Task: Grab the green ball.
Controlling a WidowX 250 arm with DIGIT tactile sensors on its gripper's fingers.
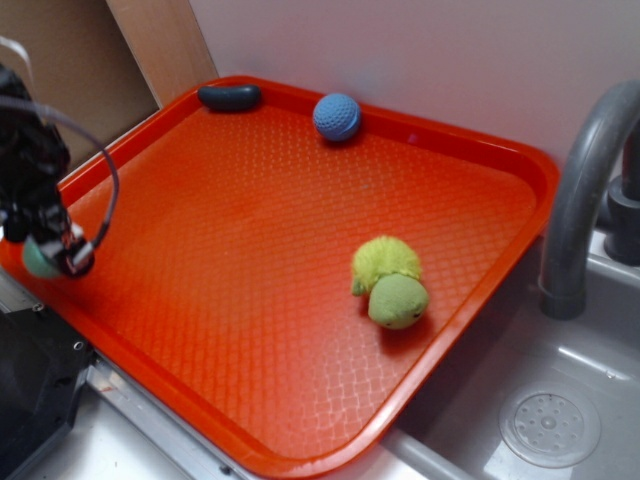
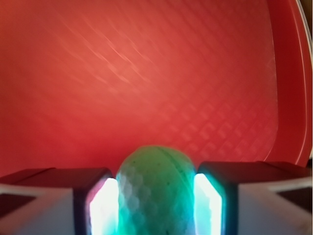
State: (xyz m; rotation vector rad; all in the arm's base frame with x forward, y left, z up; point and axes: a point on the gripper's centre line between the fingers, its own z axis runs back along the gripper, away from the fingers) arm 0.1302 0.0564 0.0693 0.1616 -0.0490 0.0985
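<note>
The green ball [image 2: 155, 191] is a pale mint-green dimpled ball. In the wrist view it sits squeezed between my two fingers [image 2: 100, 203], which press on its left and right sides. In the exterior view the gripper [image 1: 52, 252] is at the tray's left edge, and only a bit of the green ball [image 1: 36, 260] shows beside the black fingers. The gripper is shut on the ball just above the orange tray [image 1: 220, 230].
A blue dimpled ball [image 1: 337, 117] and a dark oval object [image 1: 229, 97] lie at the tray's far edge. A yellow-green plush turtle [image 1: 389, 281] lies at the right middle. A grey faucet [image 1: 585, 190] and sink [image 1: 540, 420] are right of the tray.
</note>
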